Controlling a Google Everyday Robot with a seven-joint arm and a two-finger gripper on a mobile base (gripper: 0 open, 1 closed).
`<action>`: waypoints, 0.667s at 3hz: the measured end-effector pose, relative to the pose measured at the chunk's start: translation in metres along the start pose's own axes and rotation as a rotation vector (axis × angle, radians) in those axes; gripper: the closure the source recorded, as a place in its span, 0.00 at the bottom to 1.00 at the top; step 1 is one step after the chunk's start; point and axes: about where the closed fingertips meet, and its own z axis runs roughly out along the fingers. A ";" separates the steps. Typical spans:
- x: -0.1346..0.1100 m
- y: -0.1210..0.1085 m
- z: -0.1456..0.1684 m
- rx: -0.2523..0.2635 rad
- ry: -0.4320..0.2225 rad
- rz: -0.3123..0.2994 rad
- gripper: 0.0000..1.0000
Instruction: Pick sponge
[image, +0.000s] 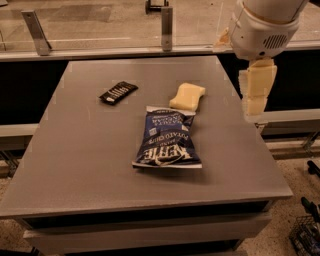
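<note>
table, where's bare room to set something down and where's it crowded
Bare on the table: the left side below the black bar, the front strip below the chip bag, the back strip behind the sponge. Crowded: the centre, sponge at the bag's top. The gripper hangs by the right edge.
</note>
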 end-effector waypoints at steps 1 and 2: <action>0.000 -0.001 0.000 0.007 -0.002 0.002 0.00; -0.002 -0.009 0.003 0.016 -0.019 -0.033 0.00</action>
